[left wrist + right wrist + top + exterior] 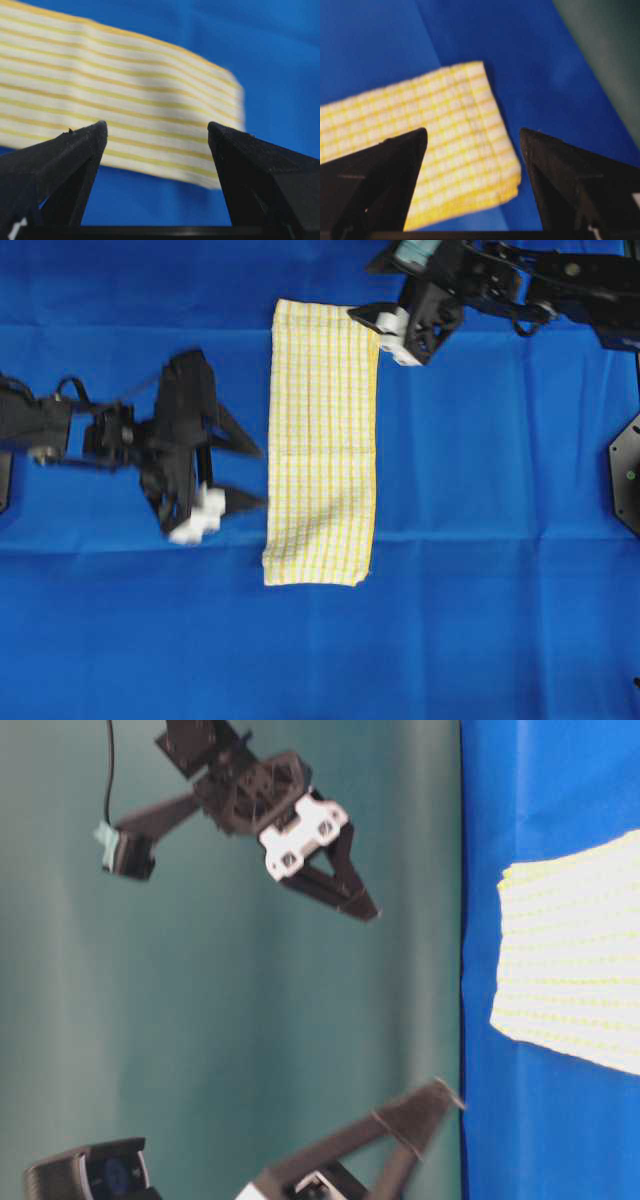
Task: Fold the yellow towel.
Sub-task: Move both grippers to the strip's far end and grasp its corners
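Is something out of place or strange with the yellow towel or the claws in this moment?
Nothing stands out. The yellow towel lies flat as a long, narrow strip on the blue sheet, its edges fairly even. The left claw and the right claw are both open and hold nothing, one at each side of the towel.

The overhead exterior camera is looking straight down, from well above, onto the large plain blue sheet [480, 620] and both arms. The table-level exterior camera is viewing from low at the sheet's edge, its picture turned sideways, so the sheet [480, 1120] is standing along the right. Each wrist camera is looking out close between its own black gripper fingers [65, 155] [380, 165] toward the sheet. All four views are sharing the rectangular thin yellow-and-white checked towel [322, 440] [575, 970] [115, 95] [455, 150], which is lying on it.
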Tool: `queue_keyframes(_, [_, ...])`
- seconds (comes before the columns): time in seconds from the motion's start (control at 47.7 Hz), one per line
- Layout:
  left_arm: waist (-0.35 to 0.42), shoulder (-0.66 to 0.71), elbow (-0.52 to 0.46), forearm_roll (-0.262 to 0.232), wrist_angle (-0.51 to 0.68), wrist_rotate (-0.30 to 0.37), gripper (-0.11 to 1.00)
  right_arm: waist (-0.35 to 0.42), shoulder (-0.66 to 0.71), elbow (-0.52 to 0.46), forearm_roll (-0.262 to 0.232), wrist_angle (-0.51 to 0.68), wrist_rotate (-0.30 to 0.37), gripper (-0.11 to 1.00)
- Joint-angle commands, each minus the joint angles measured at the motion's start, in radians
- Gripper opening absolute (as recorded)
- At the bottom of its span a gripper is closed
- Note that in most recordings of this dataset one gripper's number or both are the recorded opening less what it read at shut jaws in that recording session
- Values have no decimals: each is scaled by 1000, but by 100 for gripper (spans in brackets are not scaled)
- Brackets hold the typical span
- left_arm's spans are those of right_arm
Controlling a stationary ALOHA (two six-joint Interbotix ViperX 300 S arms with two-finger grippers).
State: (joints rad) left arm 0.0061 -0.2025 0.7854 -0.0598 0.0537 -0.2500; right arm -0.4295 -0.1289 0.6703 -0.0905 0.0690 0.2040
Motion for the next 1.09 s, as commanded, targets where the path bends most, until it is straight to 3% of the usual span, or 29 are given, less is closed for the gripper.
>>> queue_keyframes(0.0, [54,-23,-5,5,-14,18,76,3,-61,32,9,-25,5,75])
queue_keyframes(0.231, [120,-5,6,5,-41,66,76,3,-126,107,17,-37,11,75])
queue_keyframes(0.525, [150,2,2,5,-54,74,76,-8,-106,95,17,-38,11,75])
queue_keyframes(0.839, [308,118,-11,6,-184,196,76,-74,44,44,44,-61,29,75])
queue_keyframes(1.07, [414,273,-57,6,-267,227,76,-110,186,-3,95,-114,29,75])
